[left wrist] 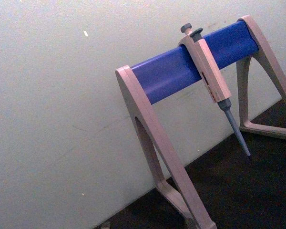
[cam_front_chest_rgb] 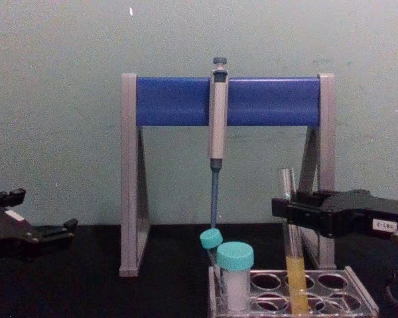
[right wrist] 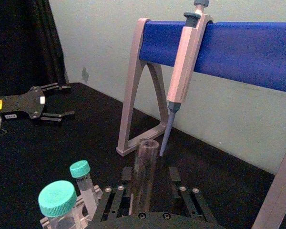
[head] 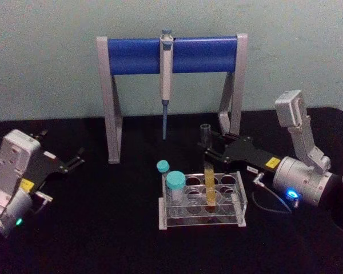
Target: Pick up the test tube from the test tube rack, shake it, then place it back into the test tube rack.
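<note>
Test tube (head: 209,185), upright in test tube rack (head: 200,221) at lower centre, long axis vertical, upper part between spread fingers of right claw (head: 207,144); left claw (head: 66,151), spread, parked far left.

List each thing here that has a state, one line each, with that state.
test tube rack: holding three tubes
test tube: uncapped, upright in the test tube rack, yellow liquid in its lower part
wide teal-capped tube: capped, upright in the rack
thin teal-capped tube: capped, leaning in the rack
pipette: hanging on the pipette stand
right gripper: open, straddling the test tube's upper part
left gripper: open, idle at the left
</note>
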